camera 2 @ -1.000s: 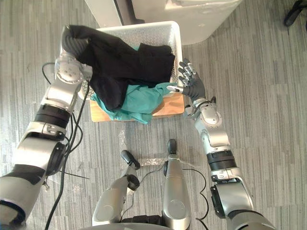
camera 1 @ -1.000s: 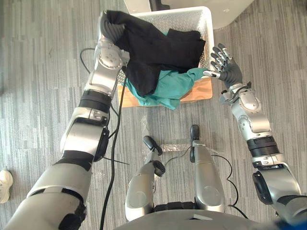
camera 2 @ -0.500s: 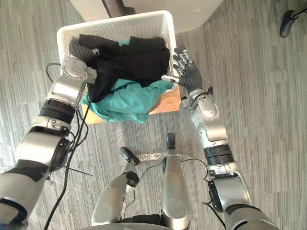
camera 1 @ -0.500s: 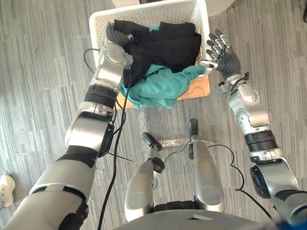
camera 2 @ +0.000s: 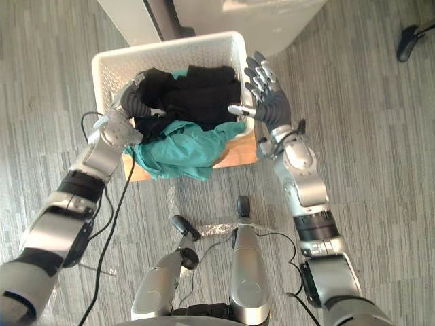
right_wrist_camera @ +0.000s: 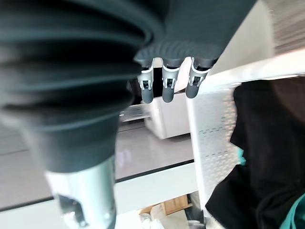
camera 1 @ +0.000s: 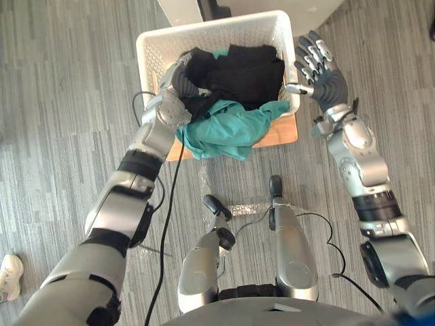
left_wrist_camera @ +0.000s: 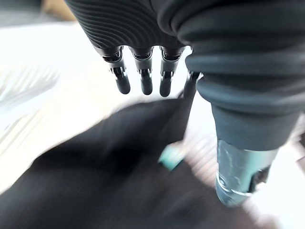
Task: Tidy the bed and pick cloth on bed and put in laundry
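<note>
Directly ahead on the grey plank-patterned floor (camera 1: 54, 102), a white perforated plastic laundry basket (camera 1: 211, 34) is sitting on a flat light-brown wooden board (camera 1: 282, 132). A crumpled black cloth (camera 1: 248, 68) is lying inside the basket, filling most of it. A teal-green cloth (camera 1: 228, 129) is lying partly under the black one and spilling over the basket's near rim, hanging across the board's front edge.

The robot's left hand (camera 1: 178, 80) is resting inside the basket at its near left corner, against the black cloth. Seen from its wrist, its fingers (left_wrist_camera: 145, 83) are hanging straight and released just above the dark fabric, with the thumb standing apart. A thin fold of the cloth is rising toward them.

The robot's right hand (camera 1: 326, 78) is hovering just outside the basket's right wall, palm facing it. Its fingers (camera 1: 314, 51) are spreading wide, released and gripping nothing, and its thumb tip is pointing at the rim.
</note>
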